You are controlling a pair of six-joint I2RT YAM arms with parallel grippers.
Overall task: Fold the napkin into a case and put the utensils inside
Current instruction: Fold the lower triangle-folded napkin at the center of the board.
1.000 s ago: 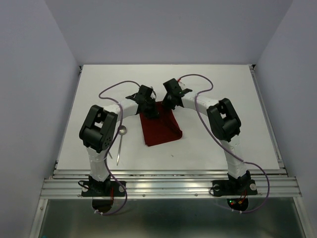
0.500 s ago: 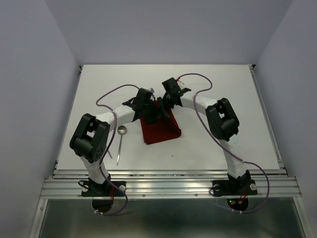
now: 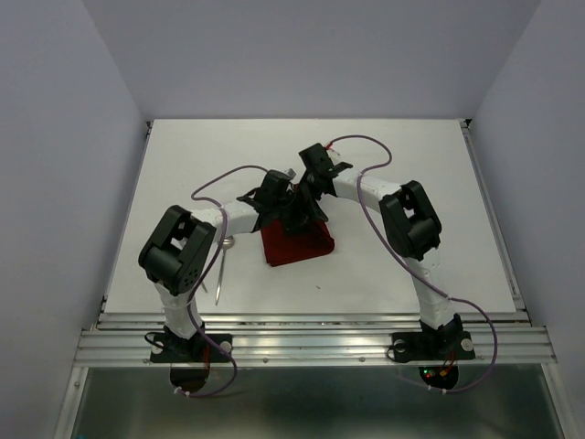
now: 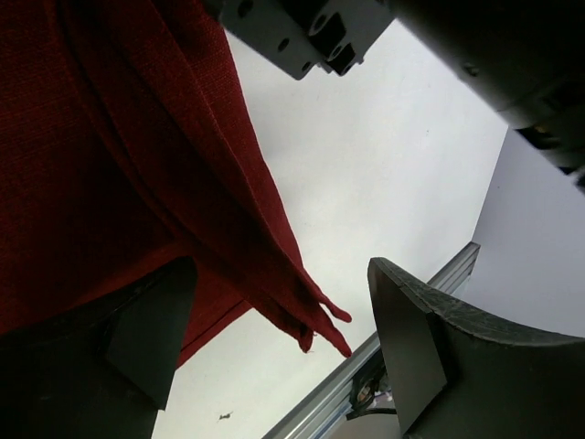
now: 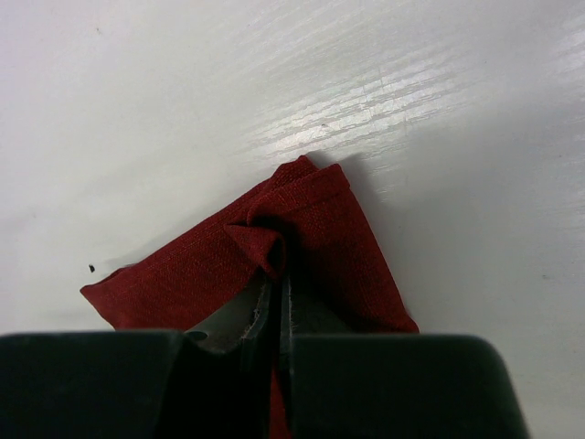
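Right gripper (image 5: 279,285) pinches the far fold of the napkin (image 3: 298,241); left gripper (image 4: 283,352) gapes wide, holding nothing.

The napkin lies mid-table, directly beneath and nearward of both my wrists, and its long axis seems to run far-to-near, slightly slanted (the far end is hidden under me). A loose cloth edge hangs between my spread left fingers. The utensils (image 3: 220,274) lie just left of the cloth with handles pointing toward my bases, so my left arm is nearer them.

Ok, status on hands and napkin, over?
Left hand open at the napkin. Right hand shut on napkin, pinching a raised fold. Utensils lie left of it, not yet inside.
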